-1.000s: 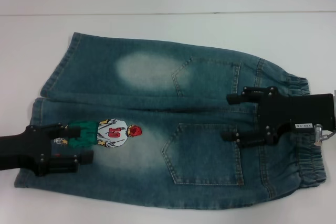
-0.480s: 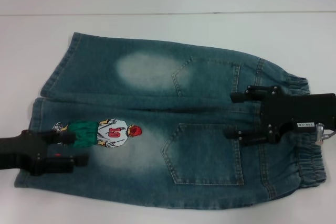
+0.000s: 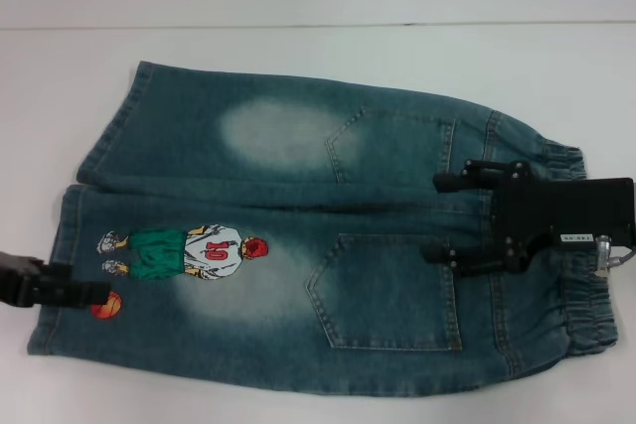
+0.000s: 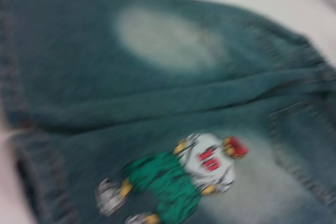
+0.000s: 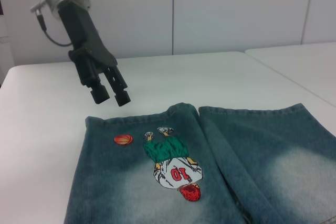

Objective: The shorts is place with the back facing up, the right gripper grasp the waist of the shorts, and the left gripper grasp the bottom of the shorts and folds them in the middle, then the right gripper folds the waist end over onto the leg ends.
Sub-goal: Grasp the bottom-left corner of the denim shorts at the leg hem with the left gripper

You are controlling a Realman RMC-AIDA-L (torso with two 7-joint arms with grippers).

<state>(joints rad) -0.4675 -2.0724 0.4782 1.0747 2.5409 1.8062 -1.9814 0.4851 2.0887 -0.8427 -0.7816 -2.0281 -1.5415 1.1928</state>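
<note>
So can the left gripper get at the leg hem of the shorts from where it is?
Probably yes: the left gripper hovers just off the leg hem of the shorts, and nothing lies between them.

Bare white table [image 3: 298, 57] lies on every side of the shorts [image 3: 298, 196]. The right gripper [image 3: 447, 217] hangs over the waist end, blocking passage there. The left gripper [image 5: 109, 96] hovers clear above the leg hems, leaving them reachable.
</note>
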